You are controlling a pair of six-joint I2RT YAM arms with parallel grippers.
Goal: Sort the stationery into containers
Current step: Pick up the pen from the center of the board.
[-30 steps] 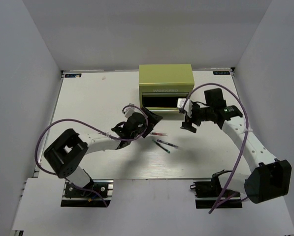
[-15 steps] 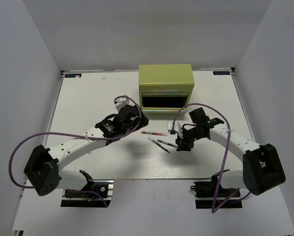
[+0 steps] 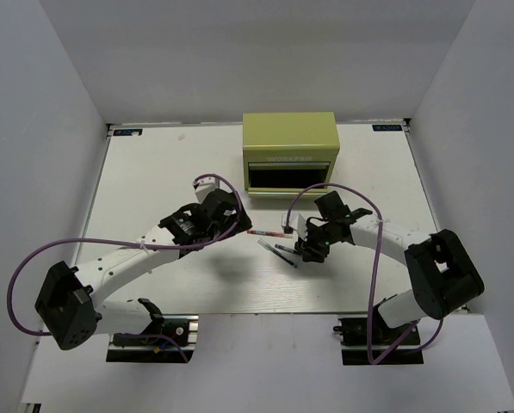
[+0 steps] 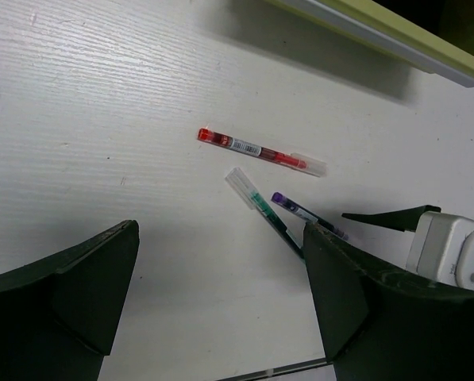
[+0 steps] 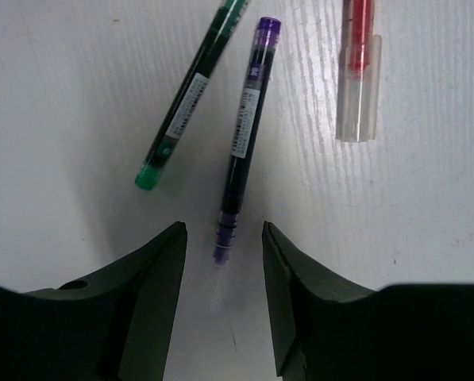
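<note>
Right tool (image 5: 223, 230) low over the worktop (image 3: 153, 172), jaws part-way apart, astride the tapered tip of the purple pen (image 5: 244, 135); a clear gap on both sides, nothing gripped. Purple pen flat on the worktop, running straight ahead from between the jaws. Green pen (image 5: 190, 99) close beside it on the left, ahead of the left jaw, also lying flat. Red pen (image 5: 357, 71) ahead of the right jaw, apart from the other two, clear cap toward the tool. Olive-green chest (image 3: 291, 138) off to the right of the tool, one front drawer (image 3: 274, 179) open. Left tool (image 4: 221, 230) across the pens from the right one, jaws wide, holding nothing, hovering over the worktop with all three pens ahead of it.
</note>
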